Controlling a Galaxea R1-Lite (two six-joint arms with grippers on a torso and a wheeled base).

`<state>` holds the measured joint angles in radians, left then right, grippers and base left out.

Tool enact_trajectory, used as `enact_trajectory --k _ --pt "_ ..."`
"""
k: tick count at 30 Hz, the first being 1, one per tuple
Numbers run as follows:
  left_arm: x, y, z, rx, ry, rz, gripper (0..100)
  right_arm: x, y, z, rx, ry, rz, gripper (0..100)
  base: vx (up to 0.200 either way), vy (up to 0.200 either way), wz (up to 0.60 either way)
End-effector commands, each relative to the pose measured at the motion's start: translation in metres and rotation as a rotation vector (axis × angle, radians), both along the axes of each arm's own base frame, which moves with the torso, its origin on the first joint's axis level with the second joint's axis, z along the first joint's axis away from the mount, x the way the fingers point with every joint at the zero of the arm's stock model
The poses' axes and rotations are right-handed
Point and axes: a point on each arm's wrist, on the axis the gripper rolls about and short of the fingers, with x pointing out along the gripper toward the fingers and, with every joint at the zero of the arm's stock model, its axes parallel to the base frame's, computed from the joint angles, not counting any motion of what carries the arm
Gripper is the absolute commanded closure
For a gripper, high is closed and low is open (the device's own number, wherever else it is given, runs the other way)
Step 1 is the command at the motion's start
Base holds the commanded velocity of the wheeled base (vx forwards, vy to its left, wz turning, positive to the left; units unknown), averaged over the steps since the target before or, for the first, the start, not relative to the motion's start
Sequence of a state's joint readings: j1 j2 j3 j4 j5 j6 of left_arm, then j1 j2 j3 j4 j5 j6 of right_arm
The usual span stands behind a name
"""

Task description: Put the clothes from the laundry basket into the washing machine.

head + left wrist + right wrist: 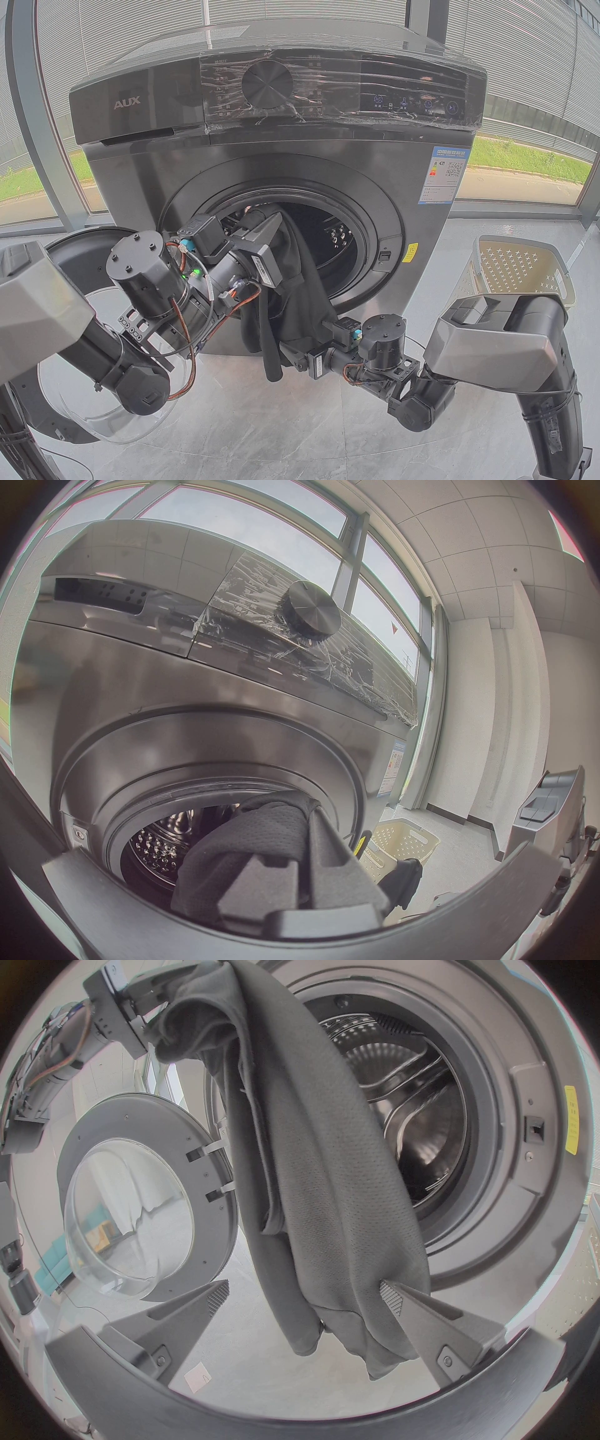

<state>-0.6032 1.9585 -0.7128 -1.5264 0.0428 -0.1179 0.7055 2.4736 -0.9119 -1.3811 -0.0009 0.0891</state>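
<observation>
Head view: we see the dark garment (300, 306) draped across the washing machine (375, 187) mouth, pinched by left jaws; right jaws spread; laundry basket (525, 265) alongside.

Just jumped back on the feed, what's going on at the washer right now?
The left gripper has its jaws shut on a dark grey garment at the mouth of the washing machine. Most of the cloth hangs outside the drum, not yet in. The right gripper sits low, jaws open around the hanging end. The laundry basket stands to the right.
</observation>
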Motion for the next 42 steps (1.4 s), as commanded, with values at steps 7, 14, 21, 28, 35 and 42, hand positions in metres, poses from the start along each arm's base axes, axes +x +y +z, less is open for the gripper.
enact_trajectory --k 7,14,21,28,35,42 --pt "-0.002 0.0 0.001 -0.004 -0.005 -0.003 100 0.035 0.006 -0.02 0.011 -0.024 -0.05 0 0.0 0.0 0.0" --pt "-0.004 0.0 0.001 -0.006 -0.005 -0.006 100 0.051 0.011 -0.017 0.013 -0.057 -0.098 0 0.0 0.0 0.0" --pt "-0.004 0.001 0.0 -0.002 0.001 -0.006 100 0.061 0.011 -0.019 0.03 -0.085 -0.129 100 0.0 0.0 0.0" --pt "-0.003 0.004 -0.003 0.005 0.01 0.005 100 0.058 0.005 -0.018 0.039 -0.097 -0.137 100 0.0 0.0 0.0" --pt "0.003 0.018 -0.008 0.016 0.028 0.049 100 0.026 -0.031 0.029 0.037 -0.096 -0.151 100 0.0 0.0 0.0" --pt "0.0 0.033 -0.021 0.049 0.08 0.08 100 0.015 -0.076 0.084 0.061 -0.157 -0.199 100 0.0 0.0 0.0"
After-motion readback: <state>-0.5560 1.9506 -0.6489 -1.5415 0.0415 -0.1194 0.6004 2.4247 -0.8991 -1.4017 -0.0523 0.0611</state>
